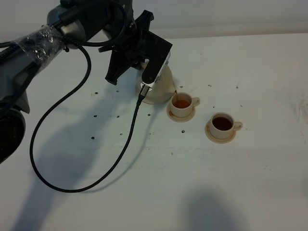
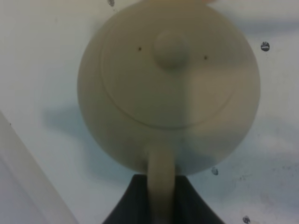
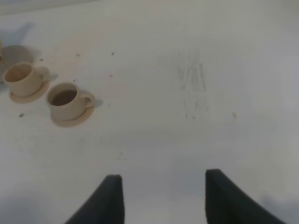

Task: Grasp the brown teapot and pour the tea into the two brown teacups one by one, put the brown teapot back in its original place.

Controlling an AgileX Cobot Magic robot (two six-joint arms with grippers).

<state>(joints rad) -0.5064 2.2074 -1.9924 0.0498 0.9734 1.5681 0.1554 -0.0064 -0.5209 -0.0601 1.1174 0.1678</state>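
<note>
My left gripper [image 1: 147, 72] is shut on the loop handle of the brown teapot [image 1: 163, 86], which is tilted with its spout toward the cups. In the left wrist view the teapot [image 2: 168, 93] fills the frame, lid knob up, with the handle between the gripper [image 2: 161, 205] fingers. A thin stream of tea runs from the spout into the nearer teacup [image 1: 182, 105]. The second teacup [image 1: 223, 124] holds dark tea. Both cups [image 3: 22, 79] [image 3: 65, 100] stand on saucers. The original place is hidden under the teapot and arm. My right gripper [image 3: 163, 196] hangs open over bare table, well away from the cups.
A black cable [image 1: 62, 144] loops from the left arm across the white table [image 1: 202, 183] on the left side. Small dark specks and tea spots dot the surface around the cups.
</note>
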